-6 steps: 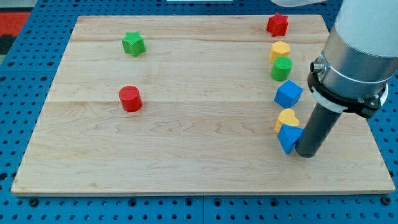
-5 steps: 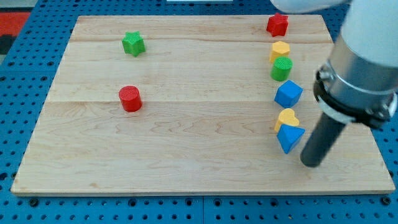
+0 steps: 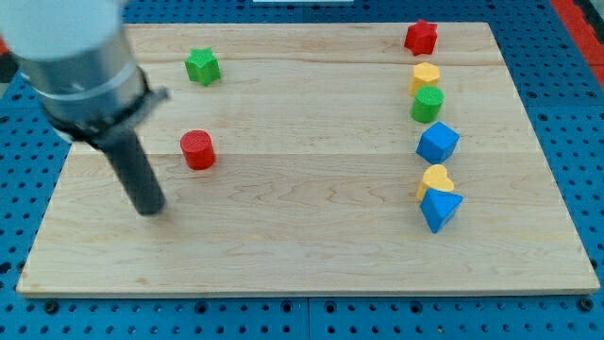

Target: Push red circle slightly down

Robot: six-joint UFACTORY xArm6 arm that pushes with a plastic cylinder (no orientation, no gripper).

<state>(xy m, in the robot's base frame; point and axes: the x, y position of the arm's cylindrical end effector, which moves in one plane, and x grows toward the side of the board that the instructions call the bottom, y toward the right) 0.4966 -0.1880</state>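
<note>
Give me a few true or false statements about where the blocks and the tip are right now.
1. My tip touches the red circle. False: it sits apart, lower left of it.
2. The green star lies above the red circle in the view. True.
3. The red star is at the board's bottom left. False: top right.
4. The green circle sits just below a yellow hexagon. True.

Lab bench — blue pegboard [image 3: 576, 142], wooden board [image 3: 302, 227]
</note>
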